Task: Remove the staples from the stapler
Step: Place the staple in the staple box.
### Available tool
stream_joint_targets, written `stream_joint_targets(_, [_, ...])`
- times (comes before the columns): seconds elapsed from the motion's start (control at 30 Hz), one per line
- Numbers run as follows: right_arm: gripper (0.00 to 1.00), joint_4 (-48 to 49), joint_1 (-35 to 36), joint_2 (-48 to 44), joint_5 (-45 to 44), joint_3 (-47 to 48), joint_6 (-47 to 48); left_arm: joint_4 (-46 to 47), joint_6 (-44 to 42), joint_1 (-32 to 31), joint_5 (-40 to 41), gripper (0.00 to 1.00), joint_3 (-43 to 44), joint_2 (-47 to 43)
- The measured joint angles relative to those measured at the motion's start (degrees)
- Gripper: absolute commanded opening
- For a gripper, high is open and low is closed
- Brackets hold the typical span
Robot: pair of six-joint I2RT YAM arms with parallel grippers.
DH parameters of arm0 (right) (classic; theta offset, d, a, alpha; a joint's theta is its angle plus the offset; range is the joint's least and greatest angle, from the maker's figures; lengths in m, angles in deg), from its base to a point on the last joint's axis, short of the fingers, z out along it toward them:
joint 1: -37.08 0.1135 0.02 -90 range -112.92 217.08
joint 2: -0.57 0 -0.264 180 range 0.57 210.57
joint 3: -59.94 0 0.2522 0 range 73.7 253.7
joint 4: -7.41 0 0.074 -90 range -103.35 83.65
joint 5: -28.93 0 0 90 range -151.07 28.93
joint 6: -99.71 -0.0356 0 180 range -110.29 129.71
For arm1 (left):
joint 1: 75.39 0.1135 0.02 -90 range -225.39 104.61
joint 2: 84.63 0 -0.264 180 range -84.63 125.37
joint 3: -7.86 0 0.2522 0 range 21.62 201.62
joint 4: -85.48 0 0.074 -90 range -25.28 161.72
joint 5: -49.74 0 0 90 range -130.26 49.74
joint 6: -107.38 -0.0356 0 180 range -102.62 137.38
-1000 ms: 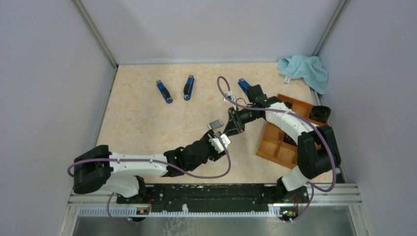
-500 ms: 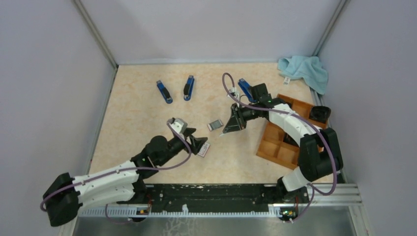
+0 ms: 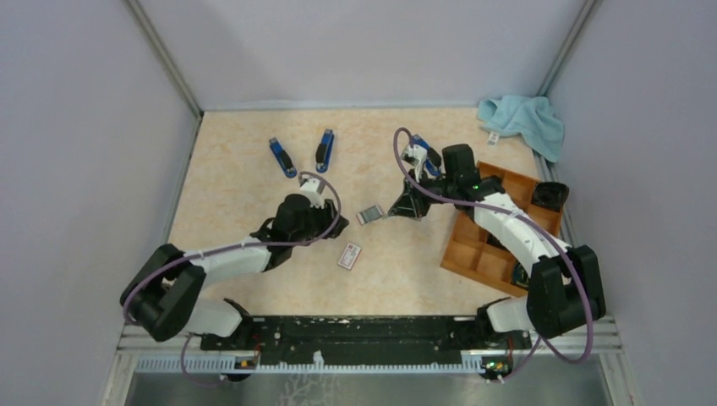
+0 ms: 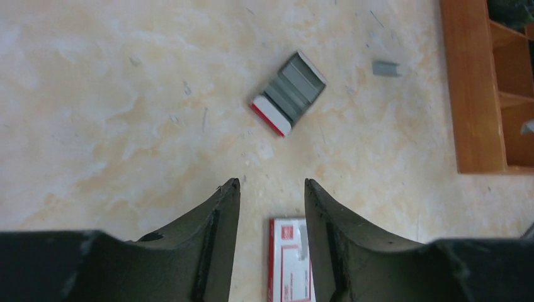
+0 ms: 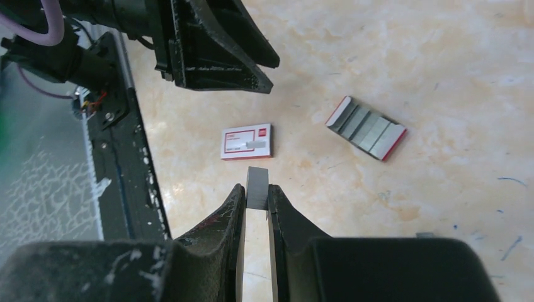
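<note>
The white box with a red label (image 4: 288, 261) runs off the bottom edge of the left wrist view, and the wooden tray (image 4: 454, 94) is cut by that view's right edge. In the right wrist view the strip of staples (image 5: 257, 187) shows only its upper end; the rest is sunk between the right fingers (image 5: 228, 229). From above, a blue stapler (image 3: 429, 158) is half hidden behind the right arm (image 3: 507, 224), and the box's print is too small to read.

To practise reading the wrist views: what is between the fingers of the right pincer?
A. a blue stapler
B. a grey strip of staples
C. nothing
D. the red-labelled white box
B: the right wrist view shows the right pincer closed on a grey strip of staples; the white box lies apart beyond it.
</note>
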Motion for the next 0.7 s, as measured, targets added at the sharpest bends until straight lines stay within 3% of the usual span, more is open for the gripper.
stream_joint_targets(0.33, [0.1, 3.87, 3.61, -0.57, -8.39, -0.09, 0.66, -4.85, -2.8, 4.9, -0.28, 0.32, 16.65, 17.33])
stream_joint_targets(0.7, [0.1, 5.84, 6.69, 4.15, -16.0, 0.02, 3.96, -10.58, -5.66, 5.25, -3.74, 0.3, 25.55, 28.15])
